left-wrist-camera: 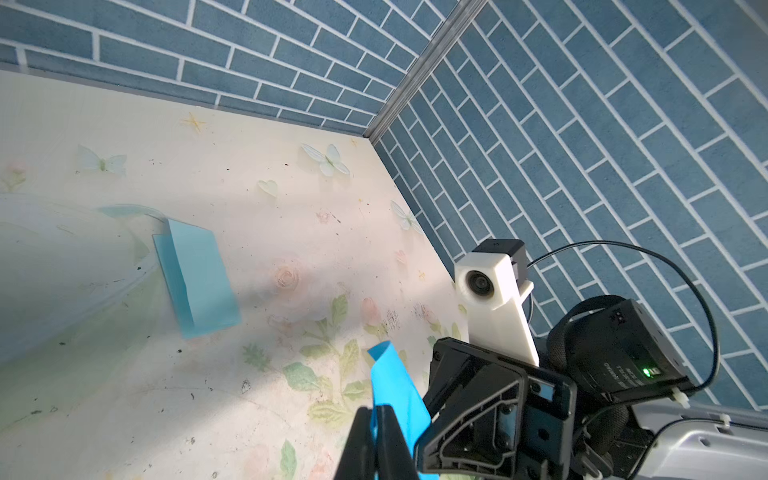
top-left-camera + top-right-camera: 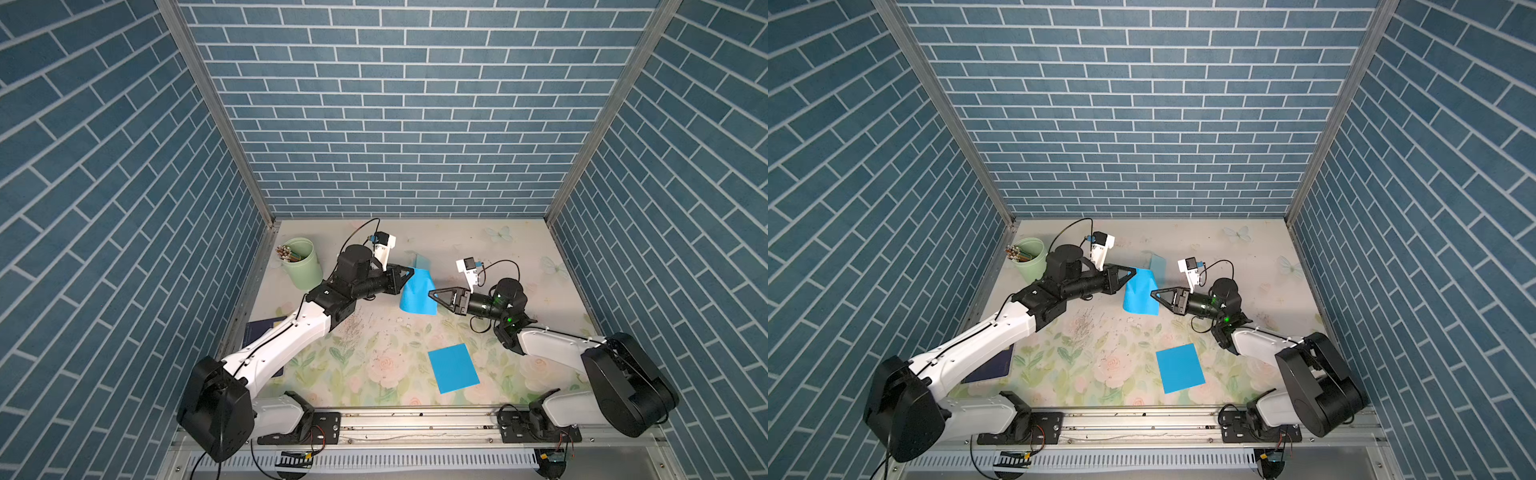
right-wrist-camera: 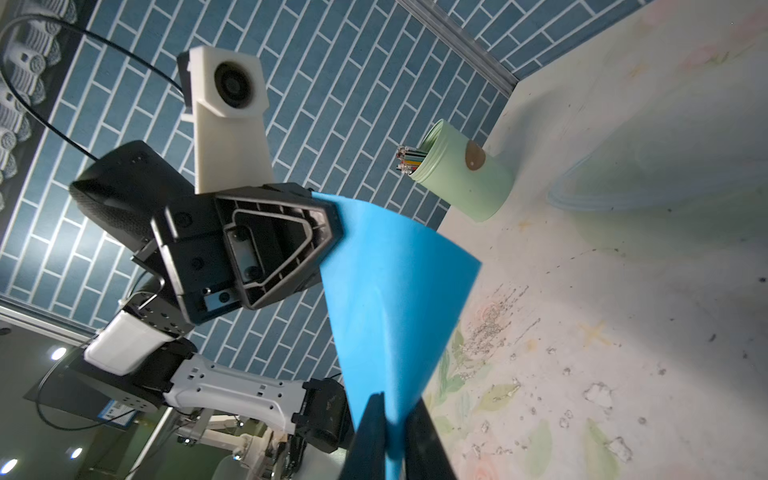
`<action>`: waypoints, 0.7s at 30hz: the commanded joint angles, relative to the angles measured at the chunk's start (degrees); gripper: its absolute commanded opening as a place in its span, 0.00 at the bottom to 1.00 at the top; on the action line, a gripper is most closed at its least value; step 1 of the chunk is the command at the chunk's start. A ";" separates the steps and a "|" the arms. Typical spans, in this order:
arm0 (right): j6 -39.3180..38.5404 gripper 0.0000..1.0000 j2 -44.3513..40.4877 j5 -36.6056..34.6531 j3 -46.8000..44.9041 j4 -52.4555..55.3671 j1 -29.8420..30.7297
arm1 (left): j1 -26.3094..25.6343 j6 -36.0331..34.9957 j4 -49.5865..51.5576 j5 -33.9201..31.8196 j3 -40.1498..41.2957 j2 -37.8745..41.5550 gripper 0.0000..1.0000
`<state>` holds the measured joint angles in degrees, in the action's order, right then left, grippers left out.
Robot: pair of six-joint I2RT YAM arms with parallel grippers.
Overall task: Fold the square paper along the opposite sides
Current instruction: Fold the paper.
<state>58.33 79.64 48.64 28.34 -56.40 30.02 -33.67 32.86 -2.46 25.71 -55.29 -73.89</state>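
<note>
Over floral table [image 2: 353, 370], left gripper [image 2: 410, 272] and right gripper [image 2: 432, 294] each pinch lifted blue paper [image 2: 417, 298].

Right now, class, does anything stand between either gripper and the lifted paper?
Nothing visible does. The left gripper and the right gripper each pinch an edge of the paper, so both are in direct contact with it.
</note>
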 commanded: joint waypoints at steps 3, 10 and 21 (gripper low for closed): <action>-4.95 0.00 -2.01 1.96 4.00 4.26 -1.14 | 2.76 -1.50 0.44 0.82 -1.60 0.41 0.36; -16.93 0.00 -6.65 4.99 11.83 18.08 -1.52 | 11.51 3.42 -8.64 18.53 1.71 5.16 0.77; -18.17 0.00 -5.55 8.83 19.62 20.98 -1.56 | 11.59 9.45 -22.13 28.42 8.20 6.32 1.00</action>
<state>43.00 73.54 55.70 45.36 -37.15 28.69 -22.11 40.56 -18.70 49.56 -48.10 -67.94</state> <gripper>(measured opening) 0.068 0.999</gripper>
